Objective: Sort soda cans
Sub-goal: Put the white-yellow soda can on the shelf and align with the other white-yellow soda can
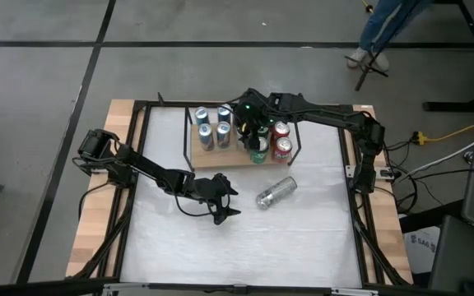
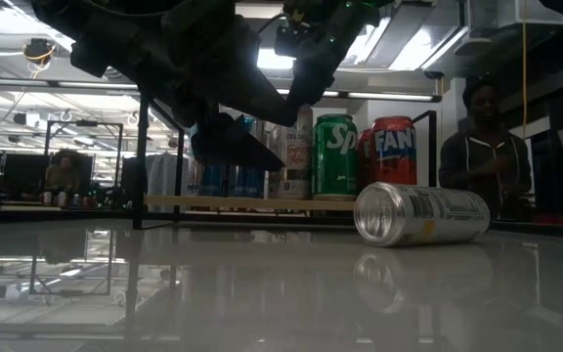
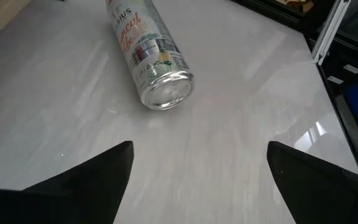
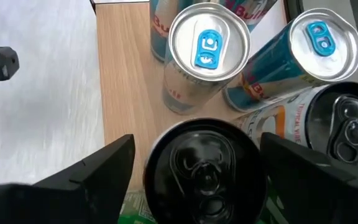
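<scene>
step: my right gripper (image 4: 194, 171), jaws spread, straddles black can (image 4: 207, 171) | left gripper (image 3: 197, 168) spread before fallen silver can (image 3: 148, 50) (next, I'd say) | close in, pinch it

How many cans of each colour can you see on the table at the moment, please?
Blue-and-silver cans: 4
Red cans: 2
Green cans: 2
Other black-topped can: 1, under the right arm
Silver can lying on its side: 1
Total: 10 in view; the right arm may hide more.
</scene>
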{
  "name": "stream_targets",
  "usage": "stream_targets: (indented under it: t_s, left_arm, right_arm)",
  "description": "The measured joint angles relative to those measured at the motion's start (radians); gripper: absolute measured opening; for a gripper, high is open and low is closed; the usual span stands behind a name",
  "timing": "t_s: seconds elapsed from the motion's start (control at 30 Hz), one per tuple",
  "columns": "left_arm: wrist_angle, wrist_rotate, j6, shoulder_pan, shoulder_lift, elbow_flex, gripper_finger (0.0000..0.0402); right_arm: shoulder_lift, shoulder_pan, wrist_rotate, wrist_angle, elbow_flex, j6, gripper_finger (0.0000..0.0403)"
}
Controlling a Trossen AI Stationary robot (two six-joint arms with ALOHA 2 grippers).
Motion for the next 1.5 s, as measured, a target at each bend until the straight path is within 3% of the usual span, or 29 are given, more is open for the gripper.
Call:
stream_targets:
  t_s: [0.27, 0.53, 0.73, 0.87, 1.07, 1.27, 1.5]
  left_arm:
    - [0.000, 0.000, -0.001, 0.000, 0.000, 0.000, 0.0363]
    - [0.000, 0.000, -0.002, 0.000, 0.000, 0.000, 0.0363]
    - [0.000, 0.000, -0.002, 0.000, 0.000, 0.000, 0.0363]
    - [0.000, 0.000, -0.002, 0.000, 0.000, 0.000, 0.0363]
    - [0.000, 0.000, -0.002, 0.000, 0.000, 0.000, 0.0363]
    - [0.000, 0.000, -0.001, 0.000, 0.000, 0.000, 0.0363]
    - [0.000, 0.000, 0.000, 0.000, 0.000, 0.000, 0.0363]
  right_arm:
    - [-0.004, 0.000, 0.042, -0.013, 0.008, 0.000, 0.0336]
    - [-0.007, 0.001, 0.036, -0.120, 0.169, 0.000, 0.0335]
    - [-0.010, 0.038, -0.141, -0.236, 0.256, 0.001, 0.0335]
    - [-0.010, 0.109, -0.202, -0.263, 0.245, 0.001, 0.0335]
    - [-0.010, 0.187, -0.137, -0.265, 0.161, 0.011, 0.0335]
    - [-0.008, 0.182, -0.077, -0.261, 0.063, 0.044, 0.0335]
    - [-0.008, 0.135, -0.046, -0.223, 0.043, 0.044, 0.0335]
